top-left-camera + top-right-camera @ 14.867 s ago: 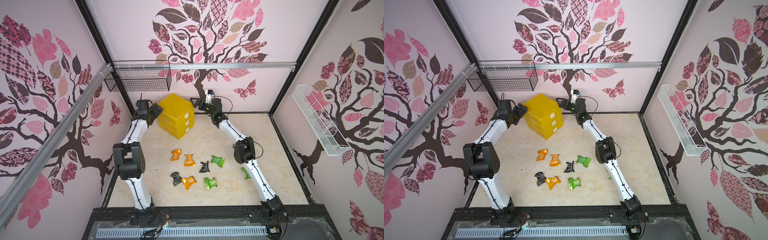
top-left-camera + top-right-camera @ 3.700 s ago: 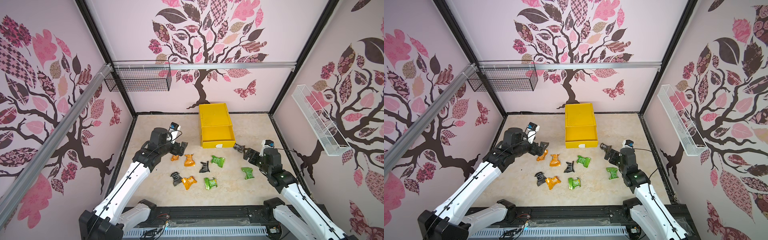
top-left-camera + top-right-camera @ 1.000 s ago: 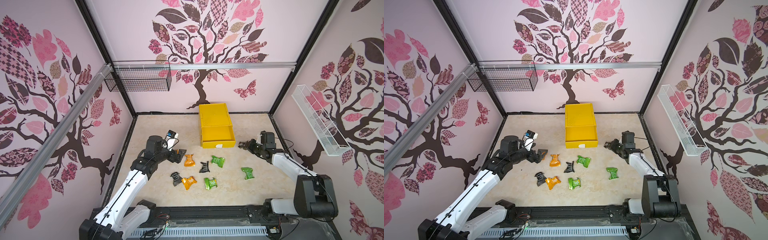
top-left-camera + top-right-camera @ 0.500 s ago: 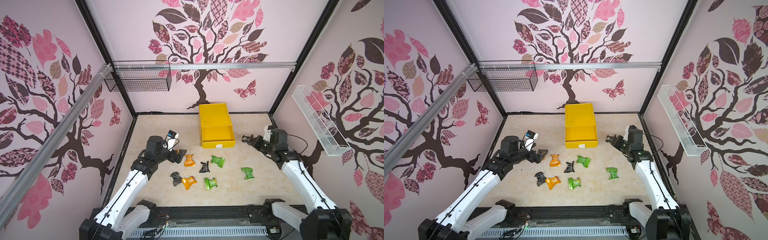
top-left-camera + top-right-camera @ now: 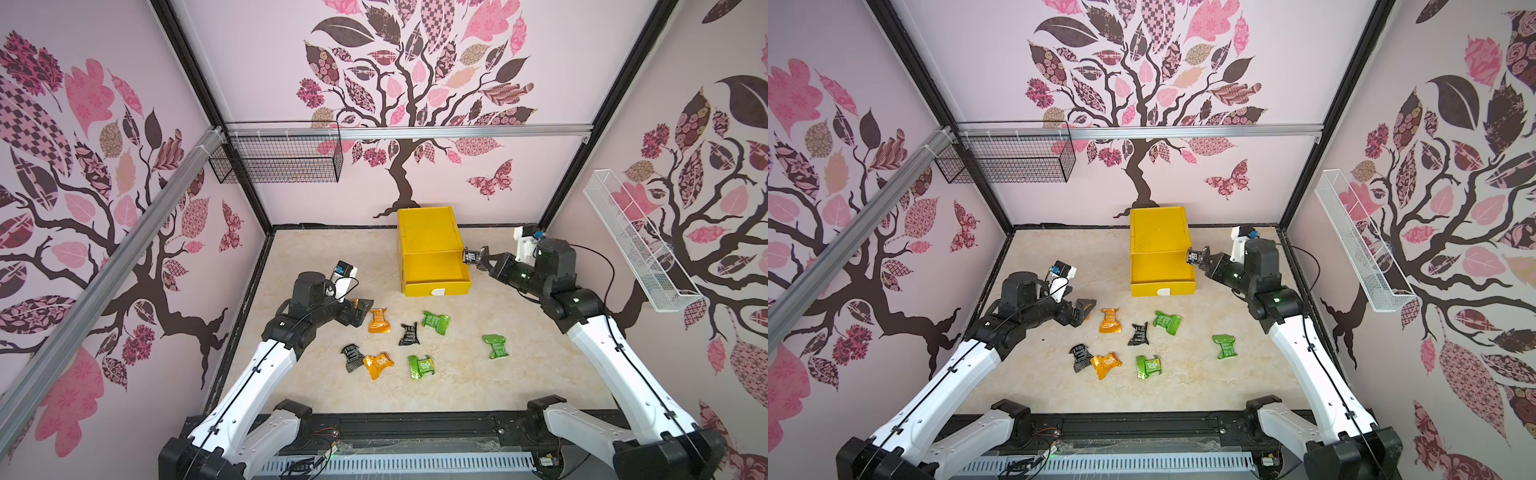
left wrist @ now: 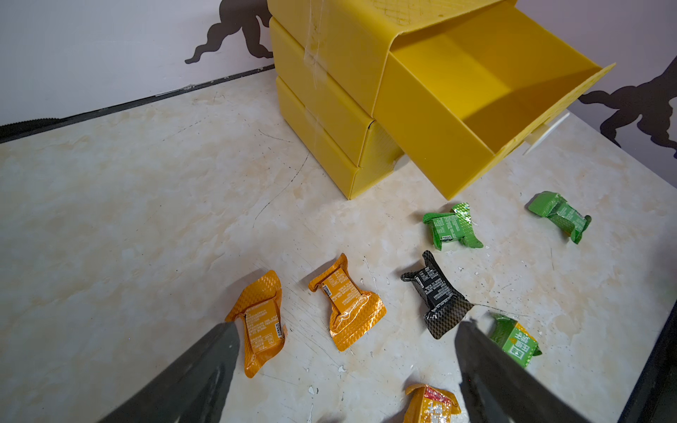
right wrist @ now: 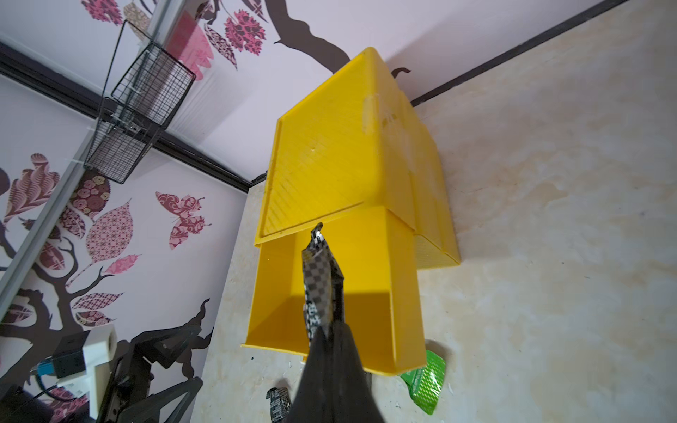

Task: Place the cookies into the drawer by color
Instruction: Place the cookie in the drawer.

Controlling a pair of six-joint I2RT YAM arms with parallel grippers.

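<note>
Cookies (image 5: 379,321) in orange, green and black foil are scattered across the middle of the marble tabletop (image 5: 316,257). One black checkered packet (image 5: 471,255) is held clear of the surface, pinched by one end between the fully closed jaws of the right gripper (image 5: 482,262). In both top views this packet is seen at the 3 o'clock rim of the top drawer (image 5: 434,270), which stands pulled out toward 6 o'clock from the yellow drawer chest (image 5: 428,230). The chest is set at 12 o'clock on the tabletop, against the back wall. The left gripper (image 5: 359,309) is found at 9 o'clock of the loose packets, its jaws spread wide with nothing held between them. A partly hidden orange packet (image 5: 354,302) lies just beneath it, and in the left wrist view one of the fingers (image 6: 205,366) is seen just beside that packet. Two more orange, three green and two black packets are counted on the tabletop, a lone green packet (image 5: 495,346) lying apart at 3 o'clock of the group. A black wire basket (image 5: 276,160) is hung at 11 o'clock and a white wire basket (image 5: 636,245) at 2 o'clock on the walls.
</note>
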